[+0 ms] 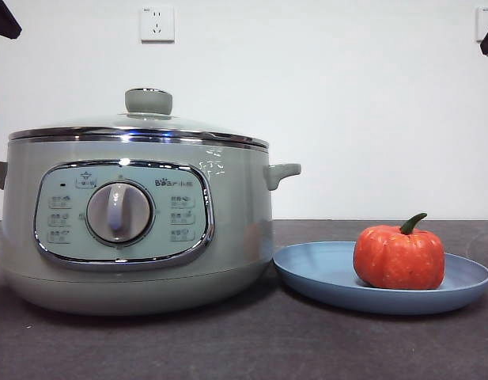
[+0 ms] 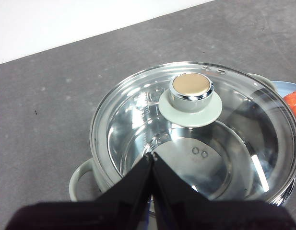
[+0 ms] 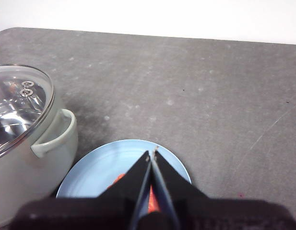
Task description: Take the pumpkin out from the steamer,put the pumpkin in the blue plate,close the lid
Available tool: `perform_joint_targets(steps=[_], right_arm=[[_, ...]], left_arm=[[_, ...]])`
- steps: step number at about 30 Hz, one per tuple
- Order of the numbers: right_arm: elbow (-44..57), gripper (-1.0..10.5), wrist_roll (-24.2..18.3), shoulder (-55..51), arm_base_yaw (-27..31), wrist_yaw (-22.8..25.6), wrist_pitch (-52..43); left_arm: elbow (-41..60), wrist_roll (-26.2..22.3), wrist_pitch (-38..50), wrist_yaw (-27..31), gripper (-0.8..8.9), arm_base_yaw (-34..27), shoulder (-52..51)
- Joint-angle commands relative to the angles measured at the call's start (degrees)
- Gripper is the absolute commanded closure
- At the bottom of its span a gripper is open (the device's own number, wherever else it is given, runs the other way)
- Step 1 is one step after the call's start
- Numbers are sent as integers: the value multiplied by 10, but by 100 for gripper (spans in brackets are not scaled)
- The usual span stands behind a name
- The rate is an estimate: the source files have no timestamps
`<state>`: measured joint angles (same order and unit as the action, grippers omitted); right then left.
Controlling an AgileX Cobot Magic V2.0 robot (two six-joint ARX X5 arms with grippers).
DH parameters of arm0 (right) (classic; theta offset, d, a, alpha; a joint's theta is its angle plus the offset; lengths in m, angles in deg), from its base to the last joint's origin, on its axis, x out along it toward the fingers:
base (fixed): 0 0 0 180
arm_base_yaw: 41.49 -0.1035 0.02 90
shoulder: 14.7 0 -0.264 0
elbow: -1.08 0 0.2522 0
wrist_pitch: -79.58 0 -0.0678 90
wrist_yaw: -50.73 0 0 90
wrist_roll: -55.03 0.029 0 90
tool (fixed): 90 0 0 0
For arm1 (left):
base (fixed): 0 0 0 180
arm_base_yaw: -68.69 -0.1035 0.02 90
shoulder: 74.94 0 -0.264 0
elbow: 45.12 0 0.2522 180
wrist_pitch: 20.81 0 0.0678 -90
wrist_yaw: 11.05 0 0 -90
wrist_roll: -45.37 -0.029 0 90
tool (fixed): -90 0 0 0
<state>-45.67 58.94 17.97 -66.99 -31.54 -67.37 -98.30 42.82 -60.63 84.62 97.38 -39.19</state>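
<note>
The orange-red pumpkin (image 1: 399, 257) with a green stem rests in the blue plate (image 1: 323, 273), right of the sage-green steamer (image 1: 137, 226). The glass lid (image 1: 149, 119) sits shut on the steamer, its knob (image 2: 191, 88) upright. My left gripper (image 2: 152, 155) hovers above the lid, jaws shut and empty. My right gripper (image 3: 151, 152) hangs above the blue plate (image 3: 97, 175), jaws shut and empty; only slivers of the pumpkin (image 3: 118, 179) show beneath it. In the front view both arms appear only as black tips at the top corners.
The dark grey table (image 1: 251, 344) runs to a white wall with a socket (image 1: 156, 24). The steamer's side handle (image 3: 54, 136) points toward the plate. Inside the steamer only the bare metal pot (image 2: 186, 163) shows through the glass.
</note>
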Motion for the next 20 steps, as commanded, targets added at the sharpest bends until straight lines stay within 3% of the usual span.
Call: perform_joint_targets(steps=[1,9,14,20], right_arm=[[3,946,7,0,0,2,-4],[3,946,7,0,0,2,-3],[3,946,7,-1,0,2,-3],[3,946,7,0,0,2,-3]], left_arm=[[3,-3,2,2,818,2,-2],[3,-9,-22,2,818,-38,-59],[21,-9,-9,1,818,-124,-127],[128,-9,90,-2,818,-233,-214]])
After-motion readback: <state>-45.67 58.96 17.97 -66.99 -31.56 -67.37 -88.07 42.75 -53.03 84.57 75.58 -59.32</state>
